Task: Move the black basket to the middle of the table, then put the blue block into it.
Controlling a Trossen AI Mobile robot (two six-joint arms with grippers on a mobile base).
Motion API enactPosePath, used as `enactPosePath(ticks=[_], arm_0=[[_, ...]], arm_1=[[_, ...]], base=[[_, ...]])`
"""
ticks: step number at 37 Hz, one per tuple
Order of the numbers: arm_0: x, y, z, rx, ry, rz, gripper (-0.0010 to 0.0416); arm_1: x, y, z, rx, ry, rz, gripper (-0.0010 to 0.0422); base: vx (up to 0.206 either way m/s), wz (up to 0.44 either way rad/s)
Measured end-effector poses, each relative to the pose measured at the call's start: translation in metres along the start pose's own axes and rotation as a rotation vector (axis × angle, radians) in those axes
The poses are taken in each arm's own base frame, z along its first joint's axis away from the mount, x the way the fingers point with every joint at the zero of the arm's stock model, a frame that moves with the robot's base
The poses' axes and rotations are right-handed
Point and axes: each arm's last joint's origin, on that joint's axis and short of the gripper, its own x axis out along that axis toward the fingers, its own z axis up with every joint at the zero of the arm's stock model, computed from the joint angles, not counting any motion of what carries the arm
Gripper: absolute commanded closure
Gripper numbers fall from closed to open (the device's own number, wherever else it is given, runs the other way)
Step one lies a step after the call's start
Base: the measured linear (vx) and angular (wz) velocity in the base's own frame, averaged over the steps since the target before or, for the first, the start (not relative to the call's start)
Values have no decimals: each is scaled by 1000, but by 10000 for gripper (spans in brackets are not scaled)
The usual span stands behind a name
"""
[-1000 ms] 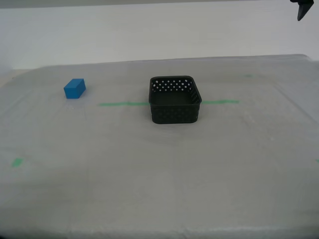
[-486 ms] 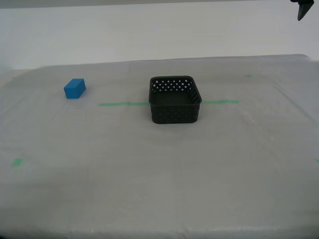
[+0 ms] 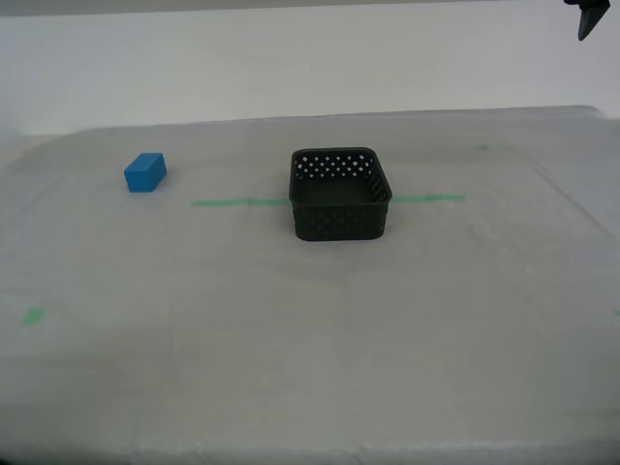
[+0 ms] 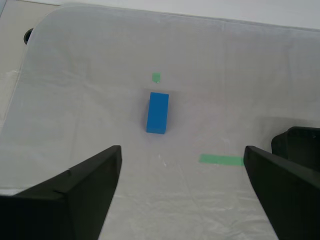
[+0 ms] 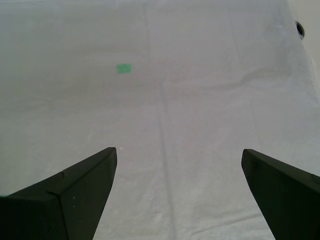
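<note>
The black basket (image 3: 340, 195) stands upright near the middle of the table (image 3: 310, 339), across the green tape line (image 3: 237, 202). The blue block (image 3: 145, 172) lies on the table toward the exterior view's left, well apart from the basket. In the second wrist view my second gripper (image 4: 182, 152) hangs open above the table, with the blue block (image 4: 158, 113) ahead of its fingers and a corner of the basket (image 4: 300, 145) beside one finger. My first gripper (image 5: 179, 151) is open over bare table and holds nothing.
Small green tape bits (image 3: 34, 315) (image 3: 482, 147) mark the pale covering; one bit (image 5: 124, 68) shows in the first wrist view. A dark piece of an arm (image 3: 588, 17) pokes in at the exterior view's top right corner. The table's far edge meets a white wall.
</note>
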Motion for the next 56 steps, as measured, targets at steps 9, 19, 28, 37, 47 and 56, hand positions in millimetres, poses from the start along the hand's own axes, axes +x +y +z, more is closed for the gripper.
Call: enactPosePath(ticks=[9, 19, 28, 37, 47, 56], arm_0=[[0, 0, 0, 0, 0, 1, 55], [0, 0, 0, -1, 0, 1, 56], [0, 0, 0, -1, 0, 1, 56], [0, 0, 0, -1, 0, 1, 56], [0, 0, 0, -1, 0, 1, 55], [0, 0, 0, -1, 0, 1, 55]], arm_1=[[0, 0, 0, 13, 1, 0, 20], [1, 0, 0, 29, -2, 1, 8], [20, 1, 5, 35, 16, 5, 14], [52, 2, 9, 49, 56, 10, 10], [88, 3, 13, 68, 77, 13, 11], [124, 3, 28, 93, 118, 16, 11]], base=[[0, 0], [0, 0], [0, 0], [0, 0], [0, 0], [0, 0]])
